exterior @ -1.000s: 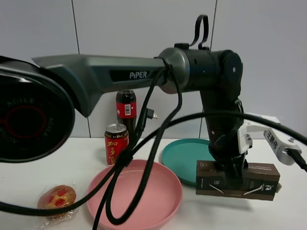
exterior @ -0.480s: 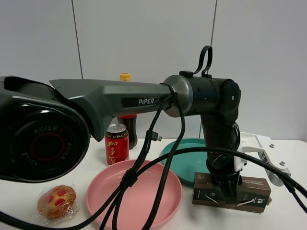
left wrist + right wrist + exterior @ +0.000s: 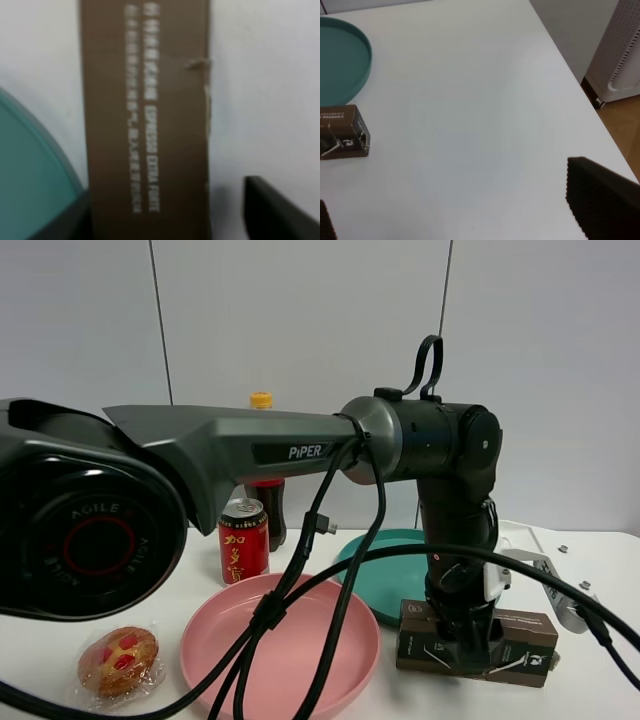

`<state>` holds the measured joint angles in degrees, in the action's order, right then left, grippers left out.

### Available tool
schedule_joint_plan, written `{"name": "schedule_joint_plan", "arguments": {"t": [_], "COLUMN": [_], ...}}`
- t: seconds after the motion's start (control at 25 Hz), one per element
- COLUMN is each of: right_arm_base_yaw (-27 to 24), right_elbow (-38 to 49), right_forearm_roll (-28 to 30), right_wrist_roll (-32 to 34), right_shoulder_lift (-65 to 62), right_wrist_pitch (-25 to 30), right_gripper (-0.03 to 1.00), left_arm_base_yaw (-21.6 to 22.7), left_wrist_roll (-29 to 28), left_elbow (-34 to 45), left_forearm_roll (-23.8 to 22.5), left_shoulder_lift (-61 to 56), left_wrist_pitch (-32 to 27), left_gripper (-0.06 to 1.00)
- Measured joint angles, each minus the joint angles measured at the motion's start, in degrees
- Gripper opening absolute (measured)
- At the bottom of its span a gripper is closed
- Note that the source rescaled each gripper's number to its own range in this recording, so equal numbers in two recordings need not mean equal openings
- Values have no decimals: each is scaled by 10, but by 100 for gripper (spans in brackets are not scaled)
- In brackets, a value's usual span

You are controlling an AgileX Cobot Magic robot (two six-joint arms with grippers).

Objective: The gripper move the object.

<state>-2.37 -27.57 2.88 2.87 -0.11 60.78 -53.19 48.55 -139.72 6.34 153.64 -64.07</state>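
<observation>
Box [image 3: 522, 636] lies flat on the white table [image 3: 470, 90], just beside the teal plate [image 3: 378, 570], on the front side, close to the pink plate [image 3: 290, 655]; one end is close to the teal rim, and I cannot tell whether they touch. Left gripper [image 3: 462, 648] straddles the box at mid-length. In the left wrist view one jaw stands clear of the box's long edge with a strip of table showing between; the other sits at the opposite edge. Reads as parted, not clamped. Right gripper [image 3: 462, 215] hangs over bare table, jaws spread wide, nothing between them. Beyond the box, away from the teal plate, the table is bare out to its edge, where the floor shows. Past the pink plate, further from the teal plate, are a red can [image 3: 243, 540], a soda bottle [image 3: 262, 400] and a wrapped pastry [image 3: 118, 660]. The arm hides the box's middle and most of the bottle, cables cross the pink plate, and the wrist view's print is too blurred to read. A second ago the box hung clear of the table in the jaws; half a second ago it was lower; now it is down, a touch nearer the pink plate.
</observation>
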Motion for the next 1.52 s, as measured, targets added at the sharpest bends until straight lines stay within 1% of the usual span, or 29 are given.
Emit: {"name": "schedule_joint_plan", "arguments": {"t": [0.04,0.08,0.16,0.2,0.28,0.44,0.52,0.68,0.8,0.92,0.96,1.16,1.24,1.36,1.4,1.52], "right_arm_base_yaw": [0,0,0,0,0,0,0,0,0,0,0,0,0,0,0,0], "right_elbow": [0,0,0,0,0,0,0,0,0,0,0,0,0,0,0,0], "right_forearm_roll": [0,0,0,0,0,0,0,0,0,0,0,0,0,0,0,0], "right_wrist_roll": [0,0,0,0,0,0,0,0,0,0,0,0,0,0,0,0], "right_shoulder_lift": [0,0,0,0,0,0,0,0,0,0,0,0,0,0,0,0], "right_wrist_pitch": [0,0,0,0,0,0,0,0,0,0,0,0,0,0,0,0], "right_gripper": [100,100,100,100,100,100,100,100,100,100,100,100,100,100,100,100], "left_arm_base_yaw": [0,0,0,0,0,6,14,49,93,144,164,273,329,413,441,510], "left_wrist_roll": [-8,-16,-37,-48,-81,-176,-211,-241,-268,-296,-301,-320,-332,-355,-363,-373], "left_elbow": [0,0,-6,-13,-43,-104,-124,-133,-116,-52,-20,175,256,377,427,545], "left_forearm_roll": [0,-2,-16,-23,-43,-82,-104,-167,-188,-194,-194,-195,-193,-173,-159,-129], "left_shoulder_lift": [-2,-3,-10,-13,-26,-93,-142,-256,-335,-420,-452,-607,-674,-769,-803,-906], "left_wrist_pitch": [-2,-3,-14,-26,-47,-50,-51,-51,-51,-51,-51,-52,-52,-52,-53,-53], "left_gripper": [60,72,84,87,91,92,92,92,92,92,92,92,92,92,92,92]}}
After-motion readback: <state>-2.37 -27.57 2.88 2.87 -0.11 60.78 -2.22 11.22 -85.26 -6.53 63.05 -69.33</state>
